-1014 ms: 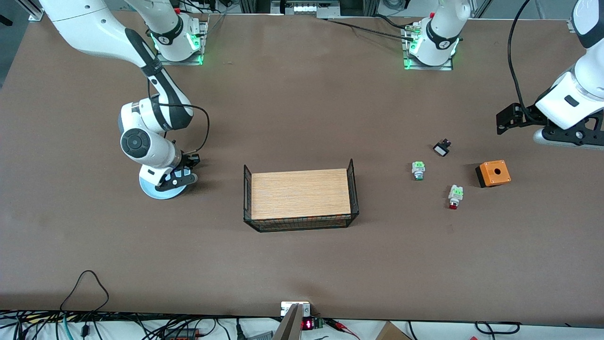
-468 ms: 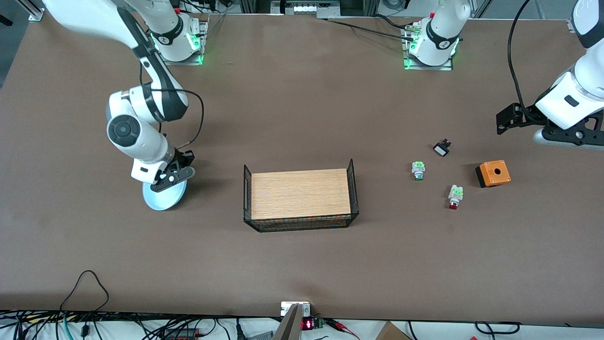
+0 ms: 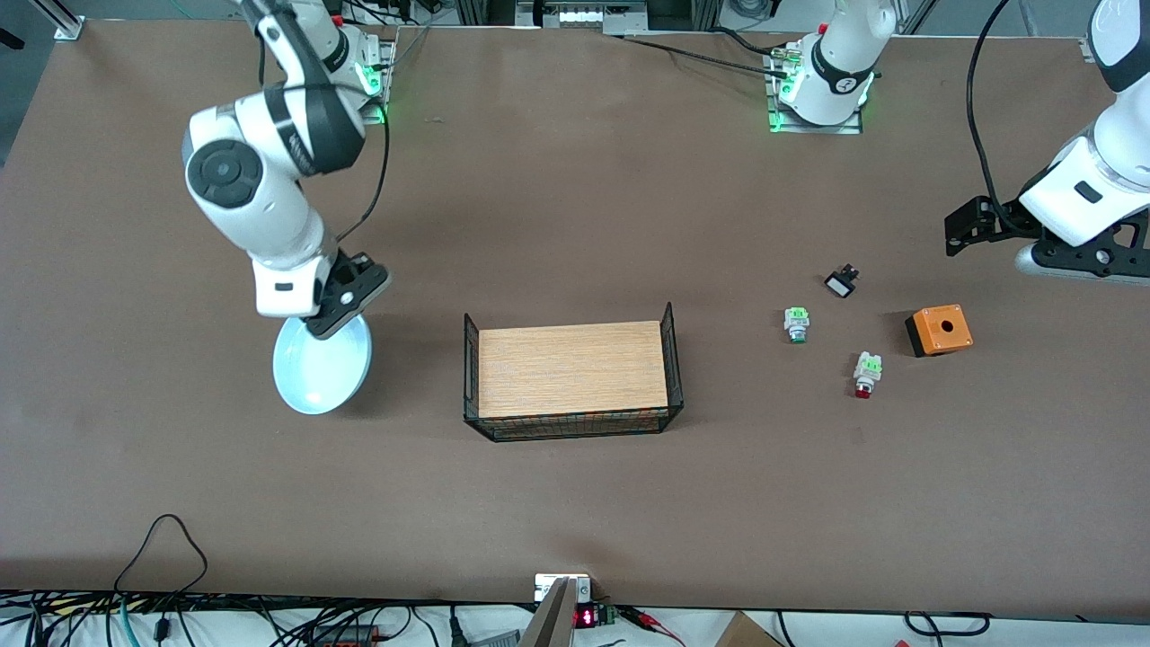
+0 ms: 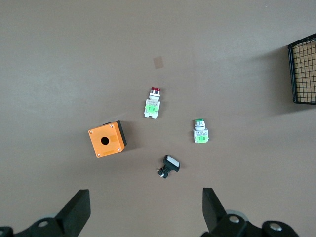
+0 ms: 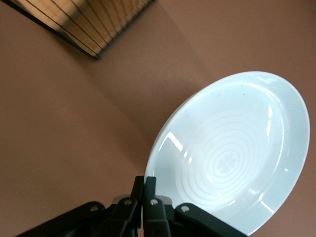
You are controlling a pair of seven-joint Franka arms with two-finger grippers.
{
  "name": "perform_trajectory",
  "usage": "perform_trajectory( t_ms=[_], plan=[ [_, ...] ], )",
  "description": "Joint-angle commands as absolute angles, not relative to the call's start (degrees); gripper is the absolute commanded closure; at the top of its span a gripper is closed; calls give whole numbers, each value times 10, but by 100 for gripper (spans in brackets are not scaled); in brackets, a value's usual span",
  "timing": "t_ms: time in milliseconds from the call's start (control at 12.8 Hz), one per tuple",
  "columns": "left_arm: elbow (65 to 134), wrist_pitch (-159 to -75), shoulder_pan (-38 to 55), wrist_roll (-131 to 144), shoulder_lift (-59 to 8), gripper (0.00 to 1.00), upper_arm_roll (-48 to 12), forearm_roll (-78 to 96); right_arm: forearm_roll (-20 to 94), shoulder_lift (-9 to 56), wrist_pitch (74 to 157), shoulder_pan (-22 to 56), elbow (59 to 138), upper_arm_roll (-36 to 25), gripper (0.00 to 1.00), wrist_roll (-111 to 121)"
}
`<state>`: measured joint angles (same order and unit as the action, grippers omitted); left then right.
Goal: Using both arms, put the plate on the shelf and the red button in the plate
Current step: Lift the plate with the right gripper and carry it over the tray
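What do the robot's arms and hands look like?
Both arms are glossy white with dark grey joint bands and round grey caps. The right hand and left hand are black with two flat fingers. Black cables loop along each arm, and green lights glow at the bases.

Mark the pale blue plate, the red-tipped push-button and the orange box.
pale blue round plate (image 3: 316, 376), front view, inner face
red-tipped white-and-green push-button (image 3: 866, 372), front view, body
orange box with hole (image 3: 941, 328), front view, top face

We see a wide brown matte table (image 3: 575, 503) filling nearly everything. At six o'clock, tangled black cables (image 3: 162, 620) trail along its pale edge. At twelve o'clock, green lights (image 3: 773, 121) glow on metal mounting plates (image 3: 346, 112).
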<state>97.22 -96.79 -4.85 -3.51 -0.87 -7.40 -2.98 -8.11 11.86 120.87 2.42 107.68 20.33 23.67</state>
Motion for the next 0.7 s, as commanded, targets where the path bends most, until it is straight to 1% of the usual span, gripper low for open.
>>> perform_trajectory(
  t_ms=[0, 78, 234, 468, 624],
  plan=[
    [979, -974, -54, -38, -2, 0, -76, -23, -83, 121, 1145, 26, 999, 253, 100, 257],
    [979, -974, -54, -38, -2, 0, -76, -23, -83, 121, 1140, 36, 981, 264, 100, 258],
    [979, -974, -54, -38, -2, 0, -76, -23, -84, 124, 1135, 76, 957, 267, 100, 268],
    [979, -974, -54, -39, -2, 0, -76, -23, -110, 127, 1139, 147, 949, 267, 100, 296],
    [979, -974, -54, -36, -2, 0, -76, -23, -139, 153, 1141, 194, 920, 266, 100, 295]
  ],
)
